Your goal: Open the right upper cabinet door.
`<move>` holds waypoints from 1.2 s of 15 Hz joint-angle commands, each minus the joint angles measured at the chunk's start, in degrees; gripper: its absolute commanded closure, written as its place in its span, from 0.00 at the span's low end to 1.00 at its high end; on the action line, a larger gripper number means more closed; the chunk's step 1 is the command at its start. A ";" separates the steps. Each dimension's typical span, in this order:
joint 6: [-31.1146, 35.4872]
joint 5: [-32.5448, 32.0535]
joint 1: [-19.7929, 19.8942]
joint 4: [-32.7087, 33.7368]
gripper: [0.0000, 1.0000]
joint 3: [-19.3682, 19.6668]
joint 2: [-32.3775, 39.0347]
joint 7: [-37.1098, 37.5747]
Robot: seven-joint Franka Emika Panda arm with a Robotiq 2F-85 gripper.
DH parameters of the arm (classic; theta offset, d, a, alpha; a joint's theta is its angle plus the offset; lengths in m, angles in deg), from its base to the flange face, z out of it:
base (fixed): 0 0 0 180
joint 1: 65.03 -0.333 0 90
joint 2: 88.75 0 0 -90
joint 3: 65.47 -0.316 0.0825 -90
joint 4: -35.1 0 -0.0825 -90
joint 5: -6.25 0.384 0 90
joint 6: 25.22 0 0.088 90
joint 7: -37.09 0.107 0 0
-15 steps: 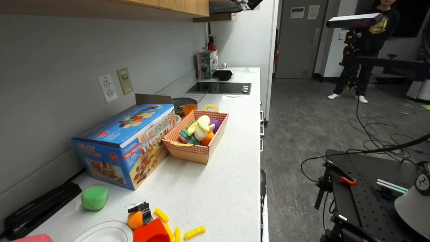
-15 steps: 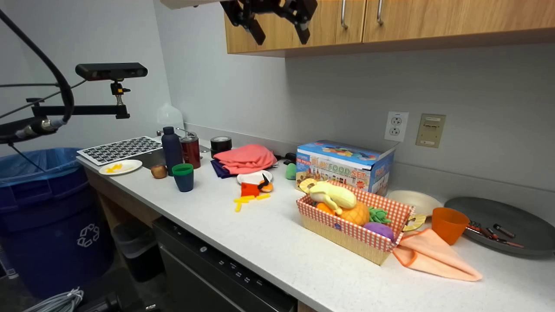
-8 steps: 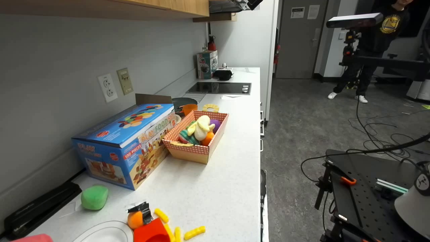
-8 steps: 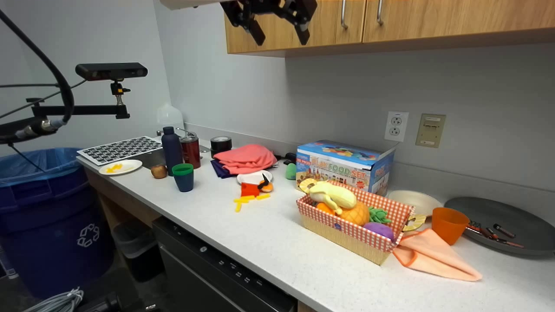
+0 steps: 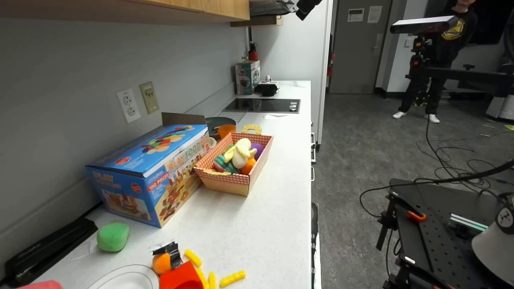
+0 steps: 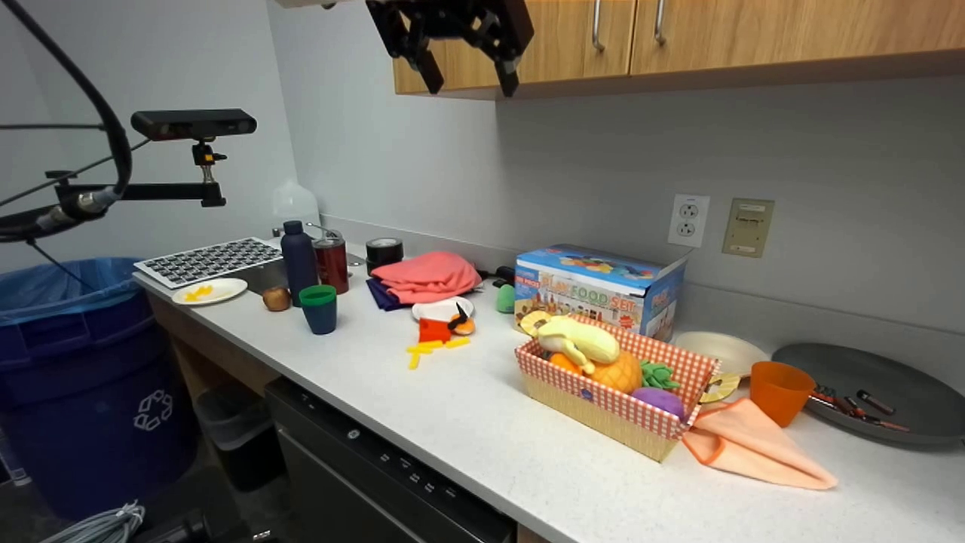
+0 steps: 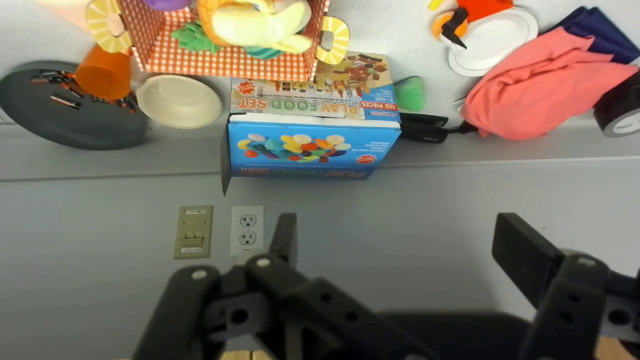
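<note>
The right upper cabinet door (image 6: 799, 32) is a flat light-brown wooden panel at the top right of an exterior view. It is shut, and a metal bar handle (image 6: 660, 21) stands near its left edge. The left door (image 6: 558, 45) beside it is also shut, with its own handle (image 6: 597, 26). My black gripper (image 6: 471, 84) is open and empty, in front of the left door and left of both handles. In the wrist view its spread fingers (image 7: 397, 227) have only the wall between them. The cabinet's wooden edge (image 7: 234, 355) barely shows at the bottom there.
A blue play-food box (image 6: 595, 290) and a checked basket of toy food (image 6: 603, 407) stand on the counter below. A grey plate (image 6: 905, 369) and an orange cup (image 6: 782, 392) are to their right. A camera on an arm (image 6: 194, 124) is at the left.
The gripper has moved slightly down and left in an exterior view during the last half second. It stays open. The cabinet doors have not moved.
</note>
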 commanded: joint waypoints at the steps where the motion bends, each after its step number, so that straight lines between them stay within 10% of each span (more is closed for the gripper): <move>1: -10.83 2.47 -2.12 14.02 0.00 -2.68 11.36 -1.63; 13: -10.60 1.57 3.92 18.83 0.00 -11.41 20.36 3.28; 18: -9.92 -4.95 12.86 14.22 0.00 -7.75 11.86 1.19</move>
